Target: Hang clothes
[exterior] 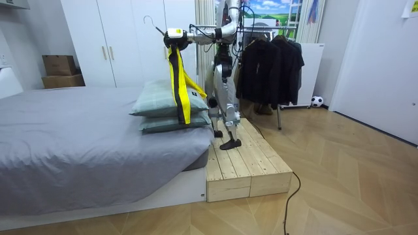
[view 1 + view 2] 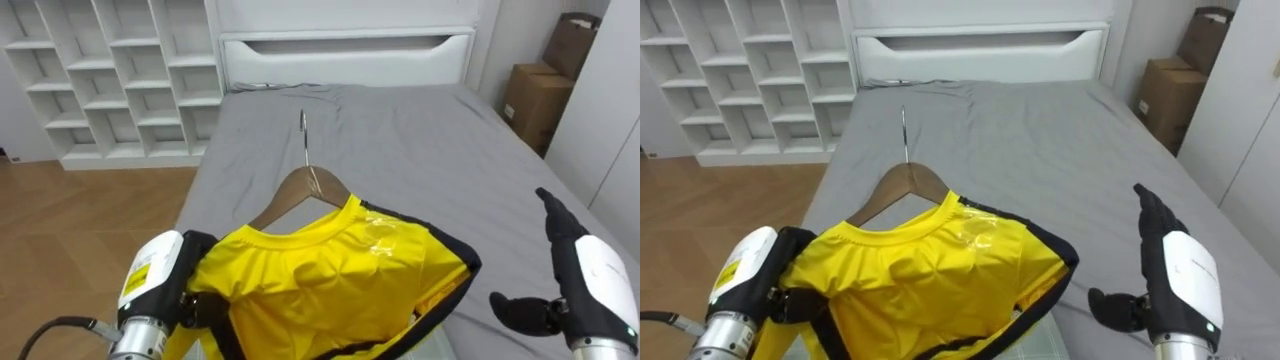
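Since the left hand (image 2: 200, 300) is closed round one shoulder of the yellow shirt (image 2: 330, 285), the shirt is already on the wooden hanger (image 2: 297, 192), held up over the bed (image 2: 400, 130). Right hand (image 2: 590, 275) is spread open w/ nothing in it. Left to do, I judge: hook it beside the dark clothes (image 1: 274, 65) hanging behind the robot.

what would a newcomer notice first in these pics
A bright yellow shirt on a wooden hanger, raised over the grey bed at the left hand, stands out first. The right hand is spread open at lower right. The room view shows a rack of dark clothes behind the robot.
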